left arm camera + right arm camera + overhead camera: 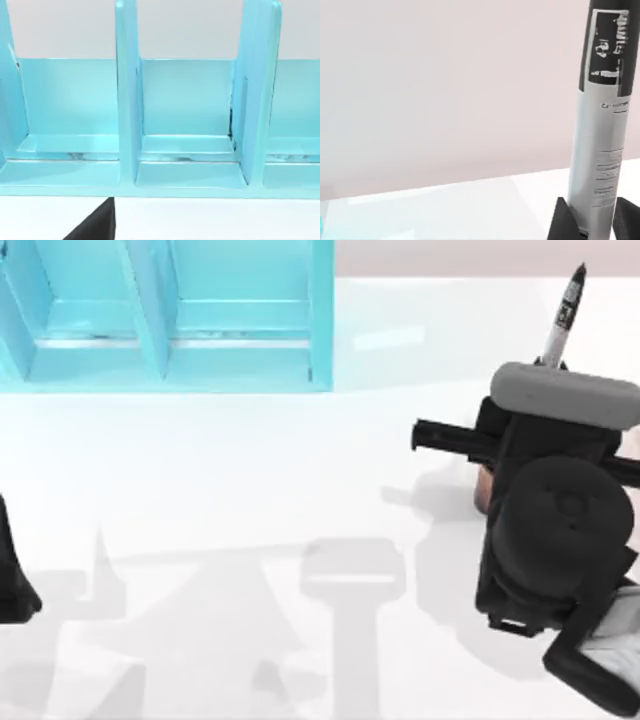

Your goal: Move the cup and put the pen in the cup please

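Note:
The pen (563,322) is a slim marker with a grey-white labelled barrel and a black pointed end, sticking out beyond my right arm (556,510) at the table's right. In the right wrist view the pen (603,150) stands upright between the two black fingertips of my right gripper (592,220), which is shut on its lower barrel. A copper-brown sliver of the cup (482,488) peeks out at the arm's left side; the rest is hidden under the arm. My left arm (15,580) is parked at the left edge.
A light-blue divided rack (170,315) stands at the back left, and its compartments (185,115) show close up in the left wrist view. White tabletop (250,490) stretches between the two arms.

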Available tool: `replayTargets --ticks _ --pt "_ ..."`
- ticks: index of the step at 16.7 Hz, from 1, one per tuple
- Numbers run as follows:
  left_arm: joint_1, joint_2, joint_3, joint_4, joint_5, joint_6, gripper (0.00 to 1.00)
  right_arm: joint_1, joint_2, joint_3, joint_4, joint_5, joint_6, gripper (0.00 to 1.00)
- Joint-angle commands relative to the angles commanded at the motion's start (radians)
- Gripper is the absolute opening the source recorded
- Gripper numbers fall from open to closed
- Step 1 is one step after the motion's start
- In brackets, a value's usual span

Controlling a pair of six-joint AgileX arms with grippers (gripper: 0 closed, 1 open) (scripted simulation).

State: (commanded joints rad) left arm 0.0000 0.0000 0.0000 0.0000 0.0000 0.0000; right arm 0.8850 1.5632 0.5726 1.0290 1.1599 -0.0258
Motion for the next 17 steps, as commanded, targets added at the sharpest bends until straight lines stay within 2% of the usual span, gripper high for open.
replayTargets --ticks 4,12,16,17 --pt "0.0 0.0 0.0 0.0 0.0 0.0 1.0 -0.009 0.008 0.005 0.001 -0.005 0.003 0.0" --pt "0.0 0.0 0.0 0.0 0.0 0.0 1.0 -0.127 0.123 0.049 0.066 -0.125 0.009 0.0" --pt "0.0 0.0 0.0 0.0 0.0 0.0 1.0 -0.131 0.127 0.051 0.07 -0.129 0.009 0.0" --pt "0.0 0.0 0.0 0.0 0.0 0.0 1.0 -0.131 0.127 0.051 0.07 -0.129 0.009 0.08"
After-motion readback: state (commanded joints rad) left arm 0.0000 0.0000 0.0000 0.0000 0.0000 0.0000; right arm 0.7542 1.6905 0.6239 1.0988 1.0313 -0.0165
